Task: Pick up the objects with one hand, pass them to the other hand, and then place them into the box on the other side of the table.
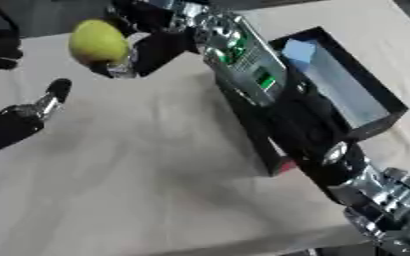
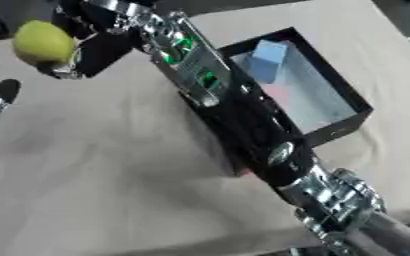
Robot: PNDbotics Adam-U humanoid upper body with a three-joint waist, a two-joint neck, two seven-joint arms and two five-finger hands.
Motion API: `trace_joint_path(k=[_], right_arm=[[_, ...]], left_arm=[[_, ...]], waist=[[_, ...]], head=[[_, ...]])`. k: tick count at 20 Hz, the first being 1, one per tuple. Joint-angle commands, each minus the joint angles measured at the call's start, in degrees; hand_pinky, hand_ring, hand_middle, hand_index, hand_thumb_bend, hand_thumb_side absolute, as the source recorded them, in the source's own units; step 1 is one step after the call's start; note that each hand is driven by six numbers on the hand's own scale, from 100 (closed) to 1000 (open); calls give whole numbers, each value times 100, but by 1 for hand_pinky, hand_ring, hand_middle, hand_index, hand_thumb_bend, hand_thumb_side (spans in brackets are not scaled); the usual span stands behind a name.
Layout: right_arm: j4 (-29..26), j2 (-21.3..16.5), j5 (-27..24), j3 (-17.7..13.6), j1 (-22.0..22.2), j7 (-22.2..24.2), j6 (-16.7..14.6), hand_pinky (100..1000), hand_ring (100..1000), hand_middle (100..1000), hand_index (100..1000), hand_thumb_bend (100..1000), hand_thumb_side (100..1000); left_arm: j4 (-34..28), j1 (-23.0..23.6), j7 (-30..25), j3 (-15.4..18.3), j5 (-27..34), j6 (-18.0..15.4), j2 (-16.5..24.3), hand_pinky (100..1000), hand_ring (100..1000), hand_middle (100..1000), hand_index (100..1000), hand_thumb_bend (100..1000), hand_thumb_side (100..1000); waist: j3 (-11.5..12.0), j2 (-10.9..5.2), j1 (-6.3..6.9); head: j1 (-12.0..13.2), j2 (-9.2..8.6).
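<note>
The right arm reaches in from the lower right corner and stretches diagonally across the pale beige cloth-covered table (image 1: pixel 156 190). At its far end, the black right hand (image 1: pixel 147 52) has its fingers curled round a round yellow-green fruit, lemon-like in shape (image 1: pixel 96 41), and holds it up off the cloth near the upper left of the view. The fruit sits on the left side of that hand, its smooth skin plain to see, with dark fingers wrapping it from beneath and behind.

Below and to the left of the fruit is the left hand (image 1: pixel 51 97). Only a black fingertip on a silver stem and a dark bulk behind it show at the left edge. It is apart from the fruit, not touching it, and I cannot tell how its fingers stand.

To the right of the right forearm lies the black rectangular open-topped box with a pale grey-blue floor (image 2: pixel 348 117), partly hidden by the arm that crosses its near wall. Inside, at the far end, rests a light blue block-shaped thing (image 2: pixel 268 52). A reddish patch shows on the box floor near the arm (image 2: pixel 283 92).
</note>
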Motion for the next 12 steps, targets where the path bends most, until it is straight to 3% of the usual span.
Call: trace_joint_path(k=[1, 12], right_arm=[[-170, -313, -93, -170, -26, -81, 32, 873, 732, 463, 440, 368, 100], [-292, -1254, -504, -611, 394, -348, 169, 874, 733, 463, 440, 373, 100]], left_arm=[[-74, 2, 52, 159, 156, 56, 321, 921, 808, 761, 880, 489, 568], [-130, 160, 249, 366, 391, 117, 672, 917, 806, 758, 875, 472, 563]], waist=[[-6, -164, -45], [-90, -189, -20]], head=[[-35, 21], [-114, 50]])
